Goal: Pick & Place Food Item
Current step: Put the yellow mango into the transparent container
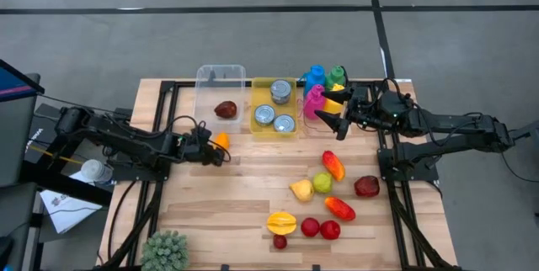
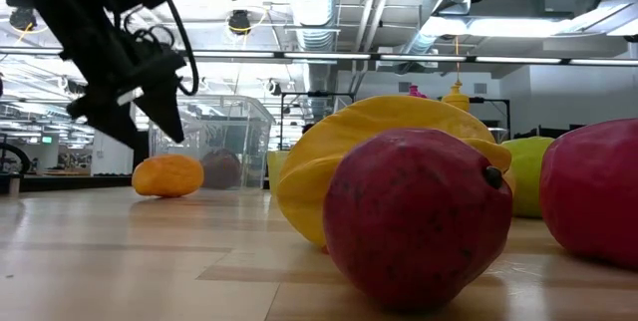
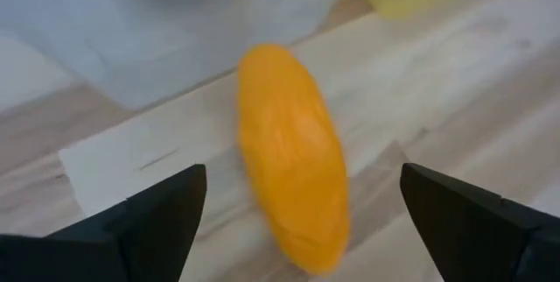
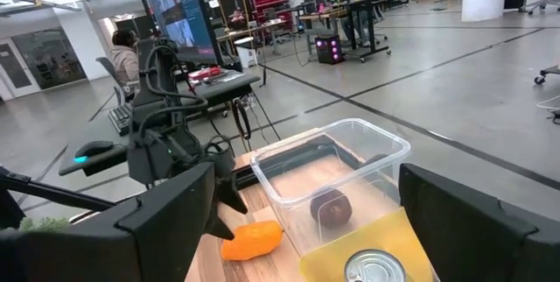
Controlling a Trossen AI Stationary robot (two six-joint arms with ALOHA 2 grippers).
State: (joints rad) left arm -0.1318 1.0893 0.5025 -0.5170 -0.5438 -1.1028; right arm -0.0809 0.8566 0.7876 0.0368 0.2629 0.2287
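The left claw (image 1: 216, 151) sits at about nine o'clock on the desk (image 1: 219, 212), its two dark fingers (image 3: 149, 221) spread apart and holding nothing, with the orange fruit (image 1: 221, 140) lying on the wood just beyond the tips, touching neither one. In the left wrist view that orange fruit (image 3: 293, 155) lies lengthwise between the fingers' line of sight, and in the low view it (image 2: 167, 174) rests on the boards with the claw (image 2: 150, 112) hanging above and slightly beside it. Just past the fruit, toward twelve o'clock, stands a clear tub (image 1: 221, 94) holding a dark red fruit (image 1: 225, 109), and beside that tub a yellow tray (image 1: 274, 107) carrying three tins (image 1: 280, 92). The right claw (image 1: 337, 118) hovers at about one o'clock, near the coloured bottles (image 1: 324, 82) at the tray's far side; its fingers are wide apart and empty (the right wrist view looks between them at the tub (image 4: 337, 177) and the orange fruit (image 4: 251, 239)). Toward five o'clock the desk carries a scatter of other fruit: a red-and-orange piece (image 1: 333, 166), a green one (image 1: 322, 183), a yellow one (image 1: 301, 190), a dark red one (image 1: 366, 187) and a yellow star-shaped one (image 1: 281, 221). A small green plant (image 1: 164, 252) stands at seven o'clock
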